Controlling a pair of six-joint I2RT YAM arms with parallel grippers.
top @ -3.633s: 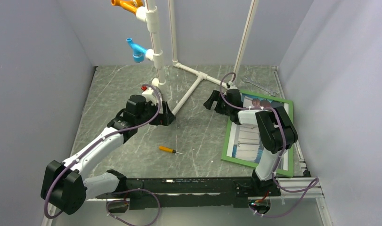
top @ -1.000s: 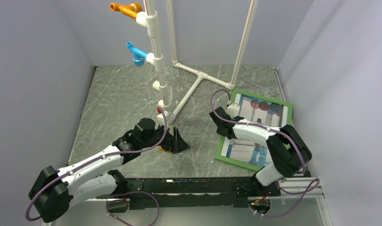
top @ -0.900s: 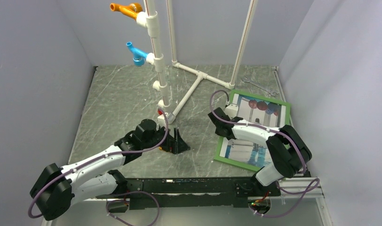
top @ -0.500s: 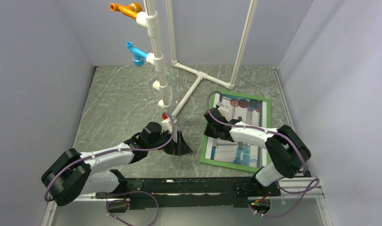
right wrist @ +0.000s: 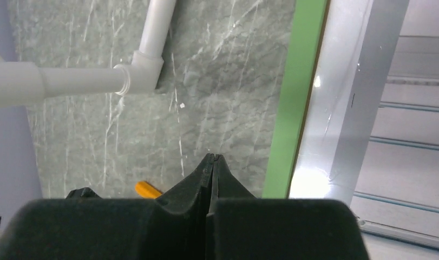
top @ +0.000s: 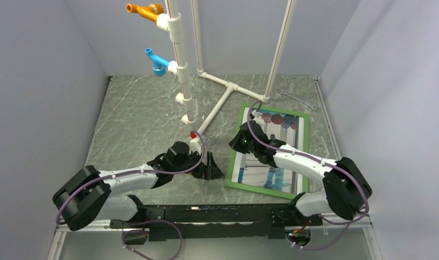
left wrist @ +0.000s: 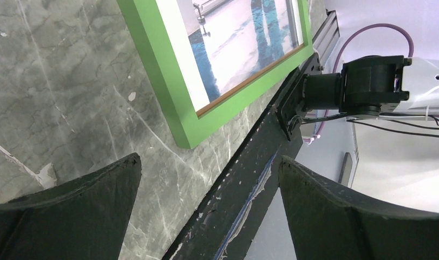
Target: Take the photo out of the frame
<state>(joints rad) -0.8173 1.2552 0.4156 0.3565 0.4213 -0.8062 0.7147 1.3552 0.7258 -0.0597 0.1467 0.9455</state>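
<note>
While the green frame (top: 276, 110) lies flat toward the worktop's (top: 136, 119) near-right corner with the photo (top: 271, 174) inside it, the right pincer (right wrist: 211, 162) has its fingers pressed together, empty, just outside the left rail. The left pincer (left wrist: 209, 160) is spread wide beside the frame's near-left corner, gripping nothing.

Your tally:
- one frame (top: 306, 135)
- one photo (top: 260, 176)
- one white pipe stand (top: 226, 96), with one orange fitting (top: 143, 9), one blue fitting (top: 157, 59) and one small red piece (top: 194, 134)
- one wrench (top: 296, 98)
- one orange-handled tool (right wrist: 145, 189), mostly hidden
- two grippers: left gripper (left wrist: 209, 165), right gripper (right wrist: 211, 158)
</note>
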